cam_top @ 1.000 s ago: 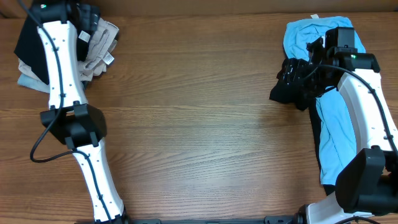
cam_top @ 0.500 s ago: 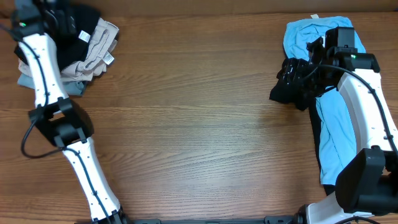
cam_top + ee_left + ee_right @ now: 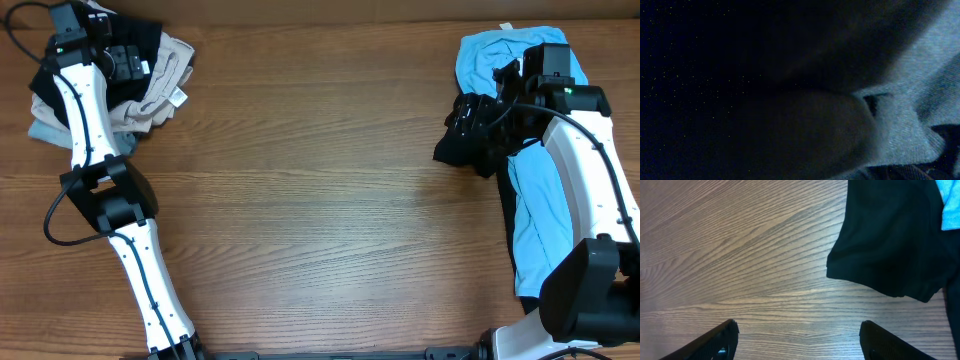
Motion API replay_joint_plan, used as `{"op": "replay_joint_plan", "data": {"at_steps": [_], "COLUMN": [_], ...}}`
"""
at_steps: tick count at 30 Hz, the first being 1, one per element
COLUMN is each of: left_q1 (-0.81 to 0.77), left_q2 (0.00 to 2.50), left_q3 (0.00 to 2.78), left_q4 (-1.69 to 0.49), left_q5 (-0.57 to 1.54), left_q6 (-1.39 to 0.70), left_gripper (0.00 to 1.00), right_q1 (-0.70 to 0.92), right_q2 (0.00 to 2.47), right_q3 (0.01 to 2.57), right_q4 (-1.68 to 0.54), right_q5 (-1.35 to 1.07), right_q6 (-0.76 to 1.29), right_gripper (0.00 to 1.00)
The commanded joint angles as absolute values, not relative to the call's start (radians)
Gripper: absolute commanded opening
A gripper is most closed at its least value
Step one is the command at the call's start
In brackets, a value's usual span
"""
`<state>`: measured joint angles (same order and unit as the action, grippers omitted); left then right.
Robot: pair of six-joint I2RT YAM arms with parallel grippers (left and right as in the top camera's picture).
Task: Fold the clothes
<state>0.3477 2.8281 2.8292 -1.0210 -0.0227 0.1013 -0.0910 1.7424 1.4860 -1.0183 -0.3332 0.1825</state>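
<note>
**Bench** (image 3: 320, 200): brown wood grain, two clothing groups at the far corners, well apart.

**Far left group**
- Black piece (image 3: 152, 38): crumpled, on top at the back.
- Beige piece (image 3: 160, 82): bunched just in front of the black piece and touching it. A small white tag (image 3: 177, 97) sits at its near right edge.
- Pale blue piece (image 3: 42, 130): at the bottom, showing at the pile's near left edge.

**Far right group**
- Light blue T-shirt (image 3: 490, 60): rumpled at the back, running forward along the right edge under the right arm (image 3: 590, 170).
- Black garment (image 3: 890, 235): lies against the T-shirt's left side, with a rounded corner flat on the bare wood.

**Left gripper** (image 3: 122, 62): at the end of the left arm (image 3: 85, 110), down on the left pile over the black and beige pieces. Its wrist camera is nearly blacked out, with only a greyish cloth (image 3: 910, 100) close to the lens, possibly the pile itself. Whether the fingers are spread or pinching cannot be told.

**Right gripper** (image 3: 797, 326): fingers spread wide, nothing between them. It is over bare wood at the corner of the black garment, and no contact with the garment is visible.
</note>
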Motion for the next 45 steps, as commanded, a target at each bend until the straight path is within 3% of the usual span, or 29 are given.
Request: {"op": "replay_joint_plan", "data": {"at_steps": [1, 11, 14, 23, 32, 45], "left_q1": [0.381, 0.381, 0.380, 0.352, 0.311, 0.307], "left_q2": [2.959, 2.928, 2.881, 2.593, 2.263, 2.192], "left_q3": [2.751, 2.769, 2.800, 2.896, 2.896, 2.894], "left_q4": [-1.166, -1.237, -1.237, -1.258, -1.332, -1.336], "left_q5": [-0.078, -0.080, -0.117, -0.134, -0.134, -0.134], "left_q6": [0.051, 0.053, 0.052, 0.046, 0.044, 0.044], "left_gripper": [1.00, 1.00, 1.00, 1.00, 1.00, 1.00], "right_q1": [-0.093, -0.093, -0.093, -0.093, -0.093, -0.093], "right_q2": [1.747, 1.747, 1.741, 1.660, 1.533, 1.375], "right_q3": [1.486, 1.486, 1.500, 1.789, 2.057, 2.083], "right_q4": [-1.016, -1.015, -0.997, -1.094, -1.279, -1.399], "right_q5": [-0.333, -0.333, -0.328, -0.163, -0.162, -0.206], "right_q6": [0.178, 0.178, 0.122, 0.095, 0.087, 0.142], "right_gripper": [0.81, 0.81, 1.00, 1.00, 1.00, 1.00]}}
